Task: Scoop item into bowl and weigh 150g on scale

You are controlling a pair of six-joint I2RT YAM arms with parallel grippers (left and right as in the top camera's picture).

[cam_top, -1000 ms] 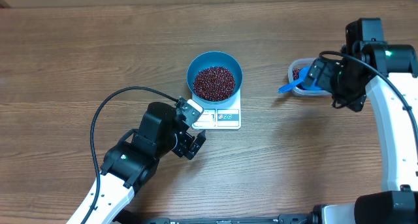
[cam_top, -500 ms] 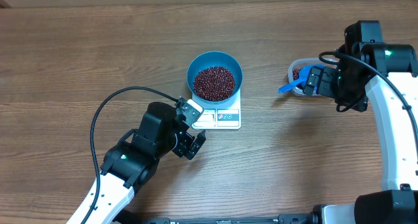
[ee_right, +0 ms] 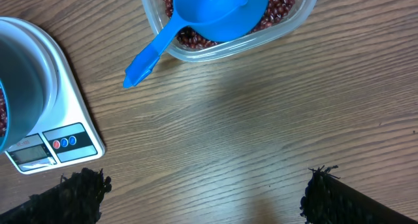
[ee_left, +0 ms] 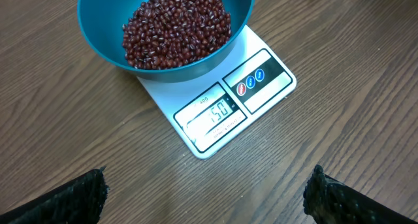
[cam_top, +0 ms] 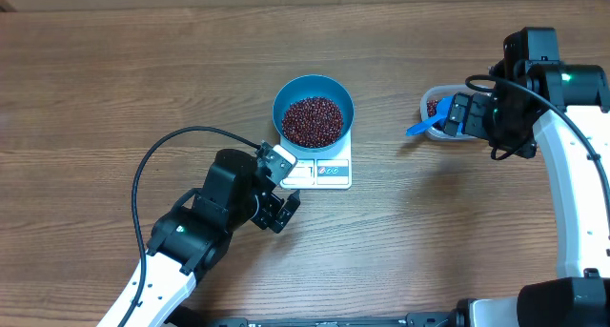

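Observation:
The light blue bowl (cam_top: 315, 83) stands on the white scale (cam_top: 334, 170) mid-table and holds a heap of dark red-brown beans (cam_top: 313, 120). In the left wrist view the bowl (ee_left: 104, 28) with its beans (ee_left: 176, 25) rests on the scale (ee_left: 171, 93), whose display reads 150. My left gripper (cam_top: 285, 187) hovers open just in front of the scale's display edge, holding nothing; its fingertips (ee_left: 91, 191) stand wide apart over bare wood. My right gripper (cam_top: 458, 117) is open and empty beside the tub.
A clear plastic tub (cam_top: 431, 98) at the right holds more beans (ee_right: 281, 2) and a blue scoop (ee_right: 222, 12), its handle sticking out over the tub (ee_right: 215, 51) rim toward the scale (ee_right: 52, 139). A black cable loops over the left arm.
The right wrist has turned slightly next to the tub. The left arm, bowl and scale have not moved.

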